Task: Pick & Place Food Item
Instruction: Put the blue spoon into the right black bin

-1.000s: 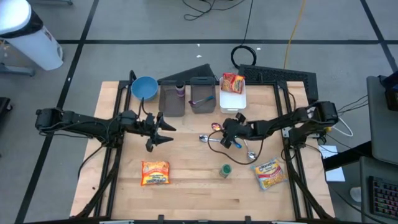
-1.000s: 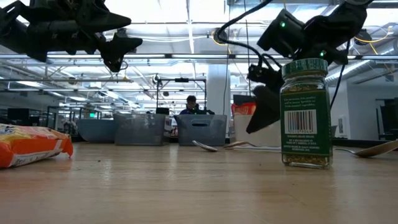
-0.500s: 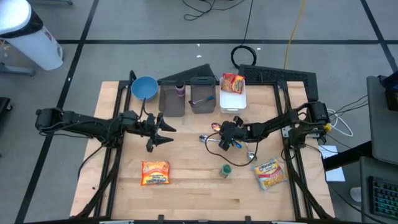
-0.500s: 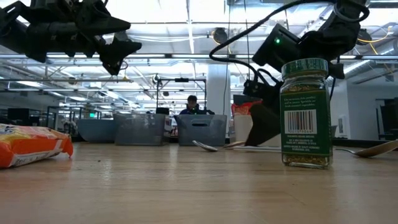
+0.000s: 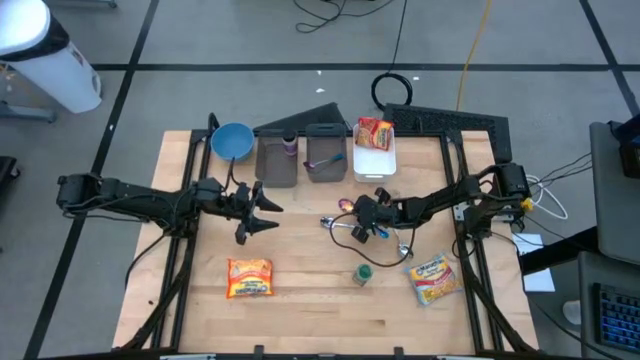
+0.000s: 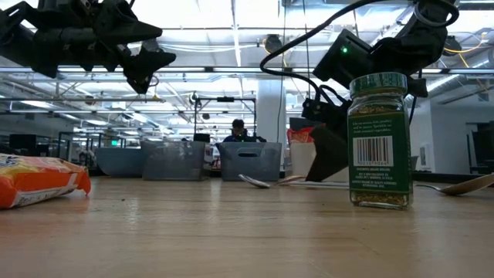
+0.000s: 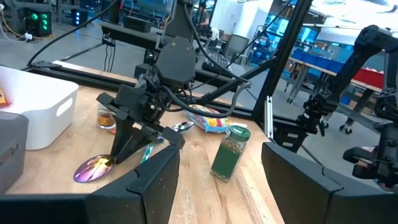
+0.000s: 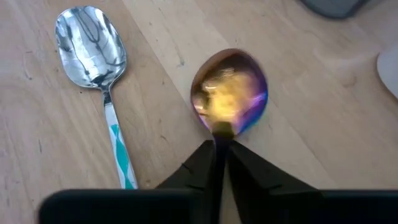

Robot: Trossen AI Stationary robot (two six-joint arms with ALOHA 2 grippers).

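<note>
The iridescent spoon (image 8: pixel 229 93) lies flat on the wooden table (image 5: pixel 300 310) just right of the middle, just in front of the white bin (image 5: pixel 374 160); its bowl shimmers gold, purple and blue, and its thin handle runs back between the fingers of the right gripper (image 8: pixel 219 163), which have pinched in on it. Just beside it lies a silver spoon (image 8: pixel 93 50) with a teal-patterned handle, apart from the first and not held. The step in hand looks like the grasp itself: the right gripper (image 5: pixel 362 222) is down at the table with the handle clamped, though the task speaks of a food item and what it has is a spoon. The next move would call for a straight lift, keeping the thin handle from twisting in the pinch, then a carry toward one of the bins; which one cannot be told from here. The spice jar (image 6: pixel 377 140) stands upright near the front, with a yellow packet (image 5: pixel 434 279) to its right and an orange packet (image 5: pixel 249 277) to its left. The left gripper (image 5: pixel 262 212) hangs well apart over the left half, fingers spread and empty.
</note>
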